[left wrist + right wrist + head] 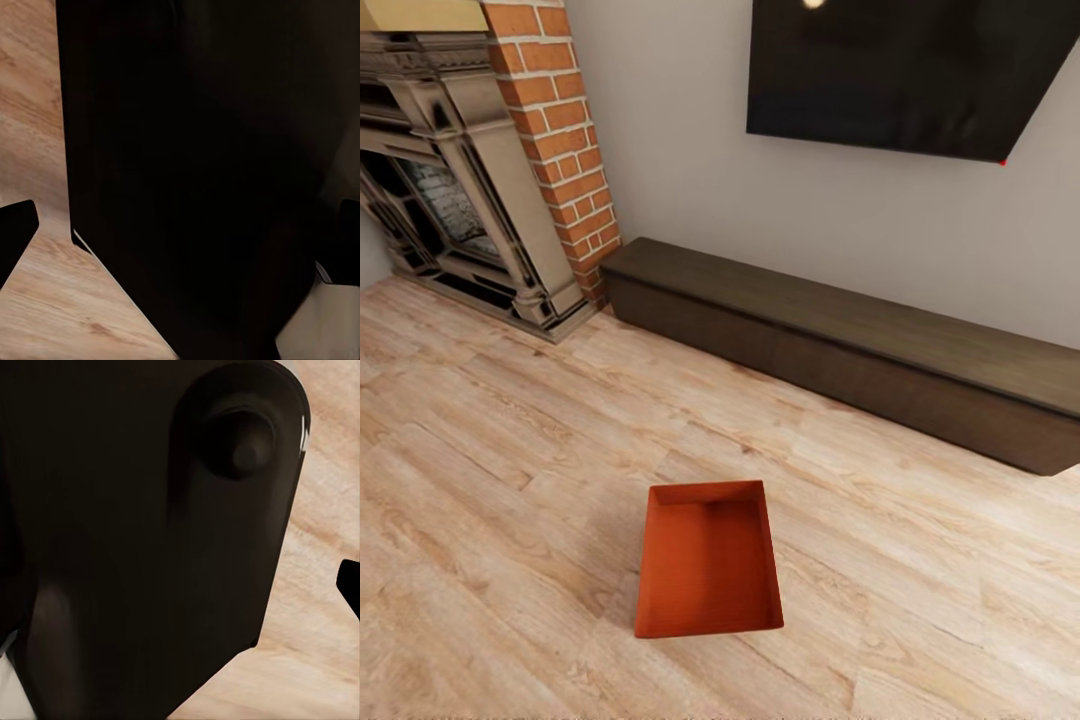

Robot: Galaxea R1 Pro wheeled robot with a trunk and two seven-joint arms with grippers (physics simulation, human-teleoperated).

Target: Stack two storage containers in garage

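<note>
Left fingers (15,232) apart, empty

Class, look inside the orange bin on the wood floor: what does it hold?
The orange bin looks empty: bare base and inner walls show. The near wall hides a thin strip of its base.

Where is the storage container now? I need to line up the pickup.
In the head view the storage container sits on the wood floor, low centre, apart from the long dark cabinet.
</note>
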